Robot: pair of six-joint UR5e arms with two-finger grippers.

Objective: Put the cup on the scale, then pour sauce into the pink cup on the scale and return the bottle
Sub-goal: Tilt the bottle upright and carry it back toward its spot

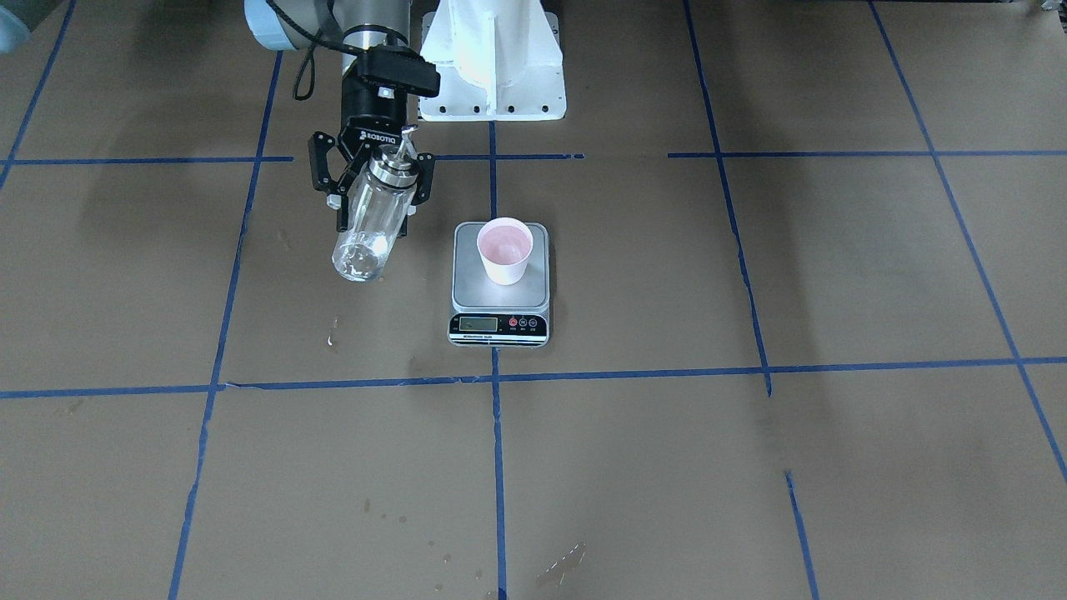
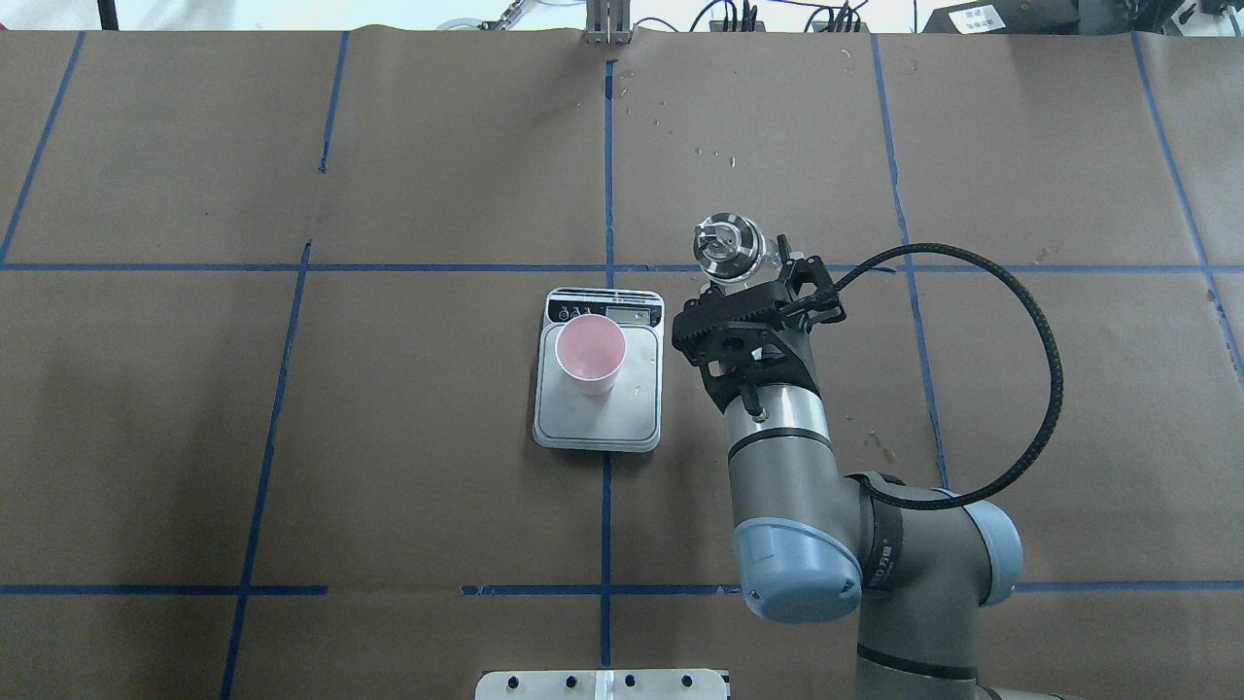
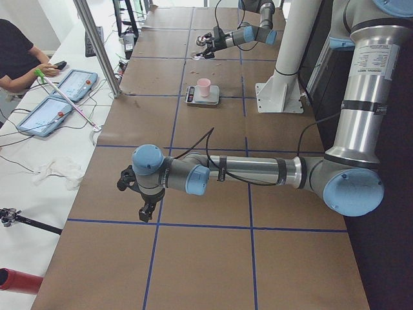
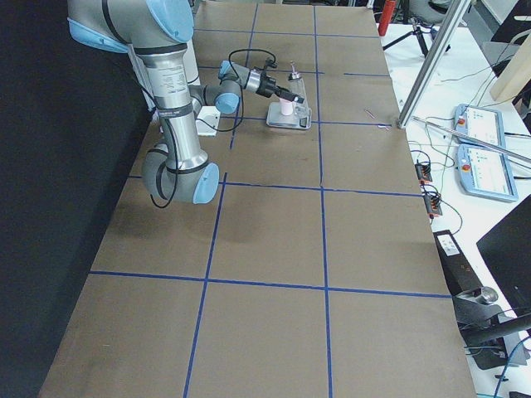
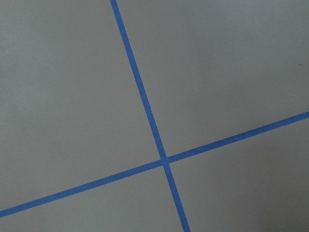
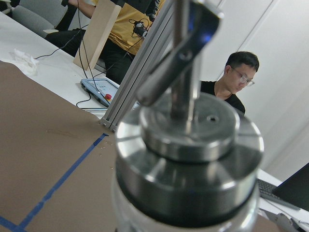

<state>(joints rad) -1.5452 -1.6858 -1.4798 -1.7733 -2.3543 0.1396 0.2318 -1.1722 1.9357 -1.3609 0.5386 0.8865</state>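
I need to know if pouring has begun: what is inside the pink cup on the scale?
The cup on the scale shows only its pink inside; no liquid is discernible, though a clear one would be hard to see. The bottle is held apart from it.

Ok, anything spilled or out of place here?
A few shiny droplets lie on the brown paper beyond the scale, like spilled liquid. The cup stands upright on it; the right gripper holds the bottle.
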